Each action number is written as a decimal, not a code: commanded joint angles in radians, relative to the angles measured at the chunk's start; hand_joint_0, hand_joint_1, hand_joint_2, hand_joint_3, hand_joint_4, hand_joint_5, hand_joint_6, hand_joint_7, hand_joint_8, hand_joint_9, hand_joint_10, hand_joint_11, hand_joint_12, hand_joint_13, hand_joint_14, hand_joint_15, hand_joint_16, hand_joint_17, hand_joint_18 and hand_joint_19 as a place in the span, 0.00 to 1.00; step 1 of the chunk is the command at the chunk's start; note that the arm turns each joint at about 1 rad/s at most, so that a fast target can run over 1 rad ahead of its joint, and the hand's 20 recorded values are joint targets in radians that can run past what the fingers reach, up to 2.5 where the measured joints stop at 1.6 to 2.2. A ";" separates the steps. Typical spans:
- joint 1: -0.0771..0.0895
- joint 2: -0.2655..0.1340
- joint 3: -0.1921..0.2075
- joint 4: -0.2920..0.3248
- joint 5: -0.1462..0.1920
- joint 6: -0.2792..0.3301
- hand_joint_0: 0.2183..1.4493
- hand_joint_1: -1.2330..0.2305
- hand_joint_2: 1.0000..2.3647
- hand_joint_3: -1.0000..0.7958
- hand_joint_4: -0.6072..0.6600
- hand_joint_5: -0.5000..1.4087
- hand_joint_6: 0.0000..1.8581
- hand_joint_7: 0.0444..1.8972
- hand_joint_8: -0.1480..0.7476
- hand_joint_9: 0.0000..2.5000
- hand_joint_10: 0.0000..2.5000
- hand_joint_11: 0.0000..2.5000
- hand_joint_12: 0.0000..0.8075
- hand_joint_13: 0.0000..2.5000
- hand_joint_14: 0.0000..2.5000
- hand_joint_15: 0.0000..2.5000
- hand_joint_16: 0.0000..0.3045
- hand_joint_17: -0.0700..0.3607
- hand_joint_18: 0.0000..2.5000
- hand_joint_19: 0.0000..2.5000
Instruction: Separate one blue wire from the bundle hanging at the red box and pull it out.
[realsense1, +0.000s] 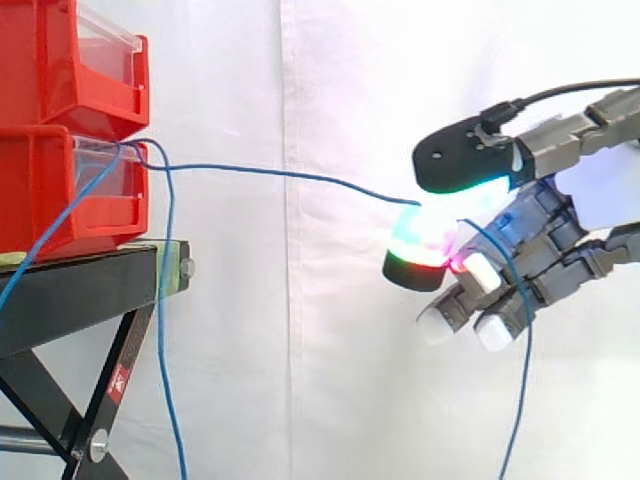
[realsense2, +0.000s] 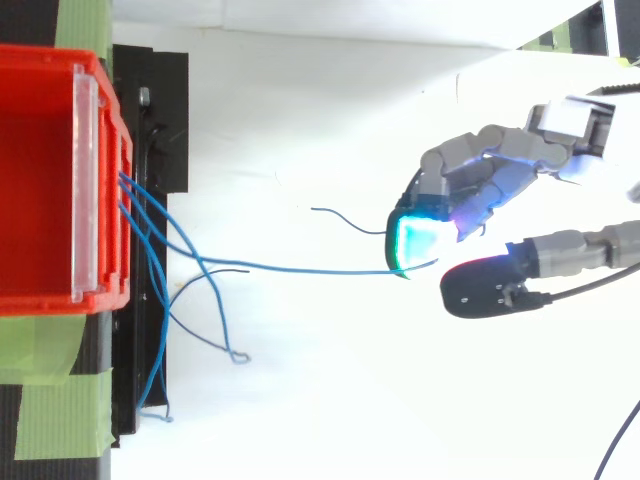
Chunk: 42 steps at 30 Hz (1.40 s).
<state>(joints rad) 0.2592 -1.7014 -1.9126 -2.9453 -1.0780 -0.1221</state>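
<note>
One blue wire (realsense1: 280, 175) stretches almost level from the front of the lower red box (realsense1: 60, 190) across to my hand (realsense1: 560, 215), which is shut on it between a glowing pad and the thumb. Past the pinch, the wire's free end (realsense1: 520, 380) droops down below the hand. From above, the same wire (realsense2: 290, 269) runs from the red box (realsense2: 40, 170) to the hand (realsense2: 490, 170). The other blue wires (realsense1: 168, 330) of the bundle still hang from the box front and fall beside the stand; from above they spread out as loops (realsense2: 170, 290).
A second red box (realsense1: 70, 60) is stacked on the lower one. Both rest on a black stand (realsense1: 90, 290) with crossed legs at the left. Green tape (realsense2: 60, 400) marks the stand's top. A white curtain hangs behind.
</note>
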 joint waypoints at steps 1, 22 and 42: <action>0.017 0.020 -0.059 0.035 0.029 0.012 0.31 0.32 0.02 0.62 0.42 0.19 0.42 0.69 0.53 0.36 0.01 0.39 0.47 0.14 0.01 0.20 0.17 0.43 0.15 0.28; 0.041 0.019 -0.123 0.080 0.040 0.001 0.32 0.32 0.02 0.62 0.42 0.19 0.42 0.69 0.53 0.36 0.01 0.39 0.47 0.14 0.01 0.19 0.16 0.42 0.15 0.28; 0.041 0.019 -0.125 0.081 0.041 -0.036 0.32 0.32 0.02 0.62 0.42 0.19 0.42 0.68 0.51 0.36 0.01 0.38 0.43 0.13 0.01 0.21 0.16 0.42 0.13 0.26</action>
<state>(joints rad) 0.3007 -1.6823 -2.0367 -2.8640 -1.0370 -0.1579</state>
